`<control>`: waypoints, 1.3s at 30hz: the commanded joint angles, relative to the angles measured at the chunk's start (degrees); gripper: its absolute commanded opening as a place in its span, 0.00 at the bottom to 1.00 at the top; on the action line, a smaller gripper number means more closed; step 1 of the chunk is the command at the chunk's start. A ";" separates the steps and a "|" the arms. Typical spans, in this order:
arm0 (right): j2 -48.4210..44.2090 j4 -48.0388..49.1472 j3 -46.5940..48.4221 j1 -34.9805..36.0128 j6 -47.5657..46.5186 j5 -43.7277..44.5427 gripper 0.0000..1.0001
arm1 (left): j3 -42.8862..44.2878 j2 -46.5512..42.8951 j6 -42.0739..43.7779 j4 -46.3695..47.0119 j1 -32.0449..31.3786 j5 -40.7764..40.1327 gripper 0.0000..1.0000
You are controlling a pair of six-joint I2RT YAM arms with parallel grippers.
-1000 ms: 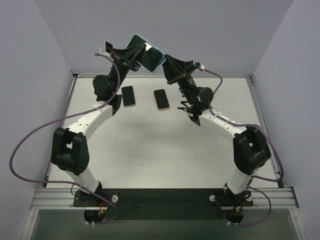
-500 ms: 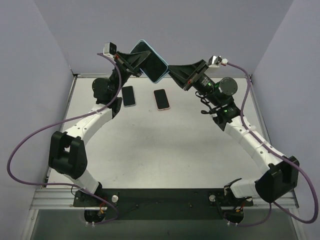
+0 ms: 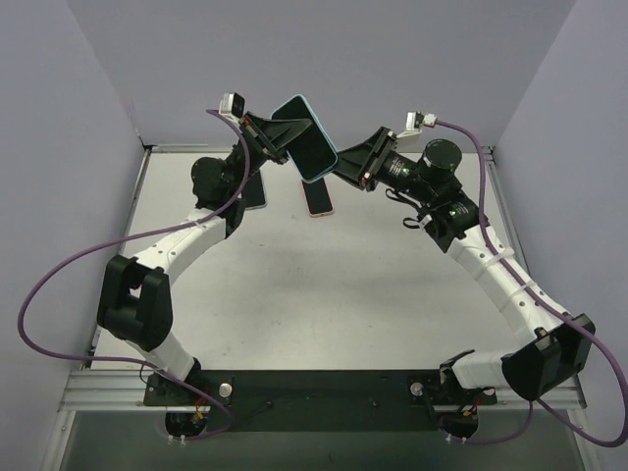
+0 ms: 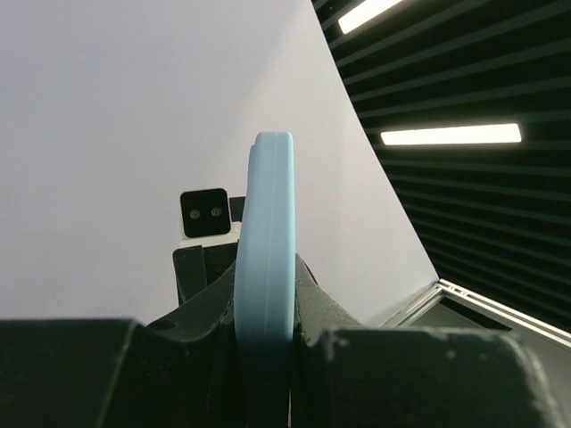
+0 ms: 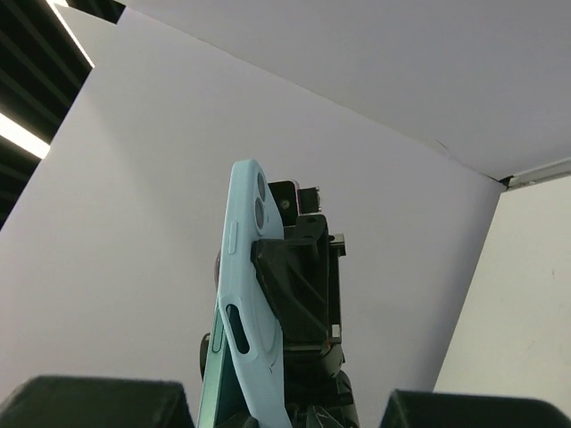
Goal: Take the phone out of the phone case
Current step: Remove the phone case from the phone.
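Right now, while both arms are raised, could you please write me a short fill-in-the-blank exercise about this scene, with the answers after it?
1. The phone case is light ____ in colour.
2. The left gripper and the right gripper hold the phone case ____ the table, not on it.
3. Below it, ____ more phones lie on the table: a dark phone, partly hidden by the left arm, and a pink-rimmed phone.

Missing words: blue; above; two
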 commanded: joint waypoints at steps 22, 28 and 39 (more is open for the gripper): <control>5.10 1.76 -19.49 -3.55 3.92 -2.21 0.00 | -14.43 2.20 -3.76 19.31 -9.44 11.09 0.25; 0.10 -7.79 -23.11 -6.89 -3.37 0.08 0.00 | -19.70 3.87 0.72 13.09 -8.91 15.49 0.85; -6.06 -26.80 -21.36 -11.20 -20.33 6.93 0.00 | -27.88 7.12 4.59 10.52 -8.38 16.46 0.92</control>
